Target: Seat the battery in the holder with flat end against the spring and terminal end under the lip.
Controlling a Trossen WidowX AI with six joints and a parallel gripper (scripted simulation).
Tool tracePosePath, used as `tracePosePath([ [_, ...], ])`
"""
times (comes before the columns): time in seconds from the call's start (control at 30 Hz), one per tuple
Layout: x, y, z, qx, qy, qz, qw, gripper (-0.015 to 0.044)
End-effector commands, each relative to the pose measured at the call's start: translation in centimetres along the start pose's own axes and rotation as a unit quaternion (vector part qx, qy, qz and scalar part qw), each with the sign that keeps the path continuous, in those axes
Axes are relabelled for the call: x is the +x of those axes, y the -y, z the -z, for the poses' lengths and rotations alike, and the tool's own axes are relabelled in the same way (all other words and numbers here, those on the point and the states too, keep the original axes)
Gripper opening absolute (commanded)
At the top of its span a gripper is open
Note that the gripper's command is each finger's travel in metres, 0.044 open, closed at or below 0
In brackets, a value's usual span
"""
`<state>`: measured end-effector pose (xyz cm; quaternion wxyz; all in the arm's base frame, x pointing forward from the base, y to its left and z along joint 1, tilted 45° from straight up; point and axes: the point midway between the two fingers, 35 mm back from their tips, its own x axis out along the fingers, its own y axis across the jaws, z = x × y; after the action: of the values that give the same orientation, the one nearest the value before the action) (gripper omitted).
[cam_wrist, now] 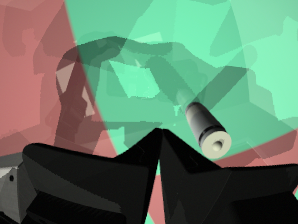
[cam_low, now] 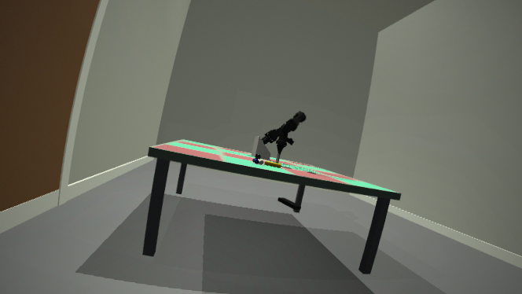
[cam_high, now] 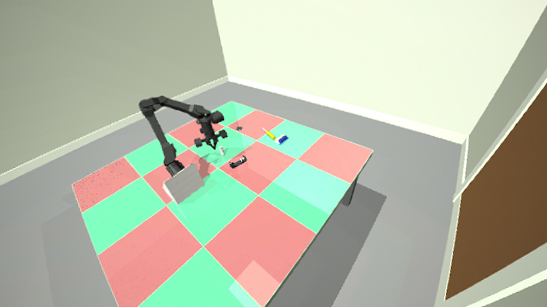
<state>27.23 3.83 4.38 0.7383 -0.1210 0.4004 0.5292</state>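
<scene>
The battery (cam_high: pixel 222 151) (cam_wrist: pixel 206 129) is a small grey cylinder standing upright on a green tile. The black holder (cam_high: pixel 238 162) lies on the red tile in front of it, a short way off and empty. My gripper (cam_high: pixel 212 145) (cam_wrist: pixel 160 135) is shut, with its fingertips together and nothing between them. It hangs just above the table, close beside the battery on its left in the wrist view, not touching it as far as I can tell. The holder is out of the wrist view.
A grey slab (cam_high: pixel 184 183) (cam_low: pixel 259 147) stands by the arm's base. A yellow stick (cam_high: pixel 269 133) (cam_low: pixel 272 163) and a blue block (cam_high: pixel 283 139) lie to the right of the battery. A small dark piece (cam_high: pixel 239 128) lies farther back.
</scene>
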Motion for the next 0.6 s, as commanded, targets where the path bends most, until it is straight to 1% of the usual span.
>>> tracePosePath([
  [0.0, 1.7, -0.4, 0.1, 0.004, 0.003, -0.004, 1.000, 0.0000],
  [0.57, 1.6, 2.0, -0.1, 0.004, 0.003, -0.003, 1.000, 0.0000],
])
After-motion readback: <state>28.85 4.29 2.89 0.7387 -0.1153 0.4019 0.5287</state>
